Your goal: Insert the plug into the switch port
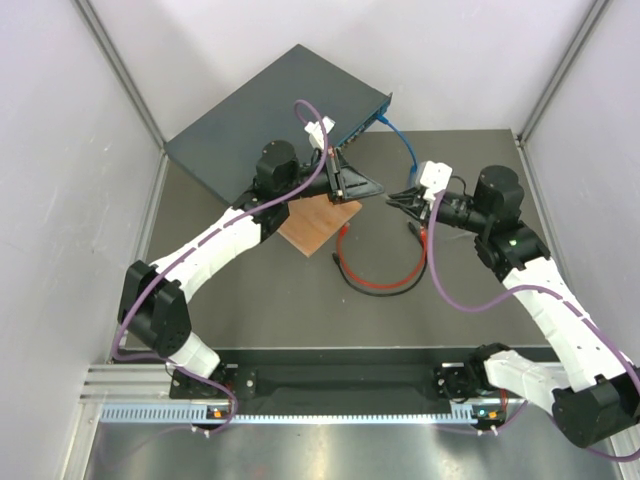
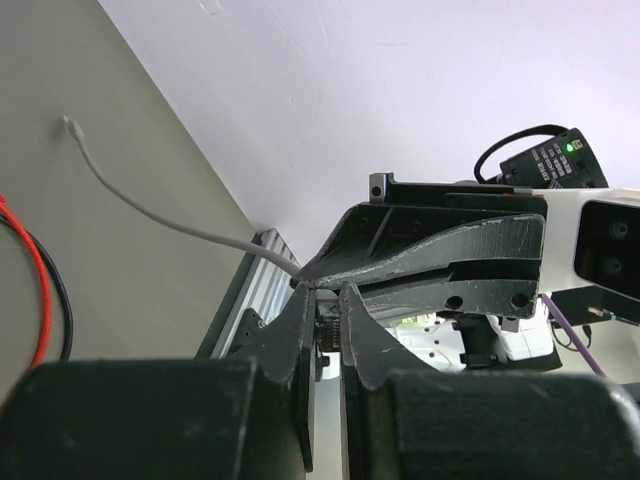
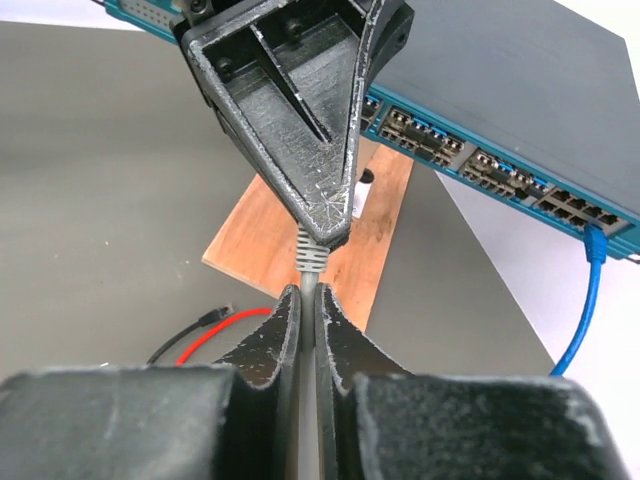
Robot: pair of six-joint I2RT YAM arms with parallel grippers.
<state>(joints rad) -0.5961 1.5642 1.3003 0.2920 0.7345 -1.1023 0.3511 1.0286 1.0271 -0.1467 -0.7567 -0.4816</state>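
Observation:
The switch (image 1: 270,110) lies at the back left, its teal socket edge (image 3: 480,165) facing right. My left gripper (image 1: 378,190) is shut on the plug (image 2: 327,325) of a grey cable, in front of that edge and above the table. In the right wrist view the plug is hidden inside the left fingers (image 3: 320,200); only its ribbed grey boot (image 3: 312,255) shows. My right gripper (image 3: 307,292) is shut on the grey cable just behind the boot, tip to tip with the left gripper (image 2: 322,290). The cable's loose end (image 2: 68,122) lies on the table.
A blue cable (image 1: 400,140) is plugged into the switch's right end and trails over the table. A brown wooden board (image 1: 320,225) lies below the left gripper. Red (image 1: 385,285) and black cables loop on the mat in front of it. White walls enclose the table.

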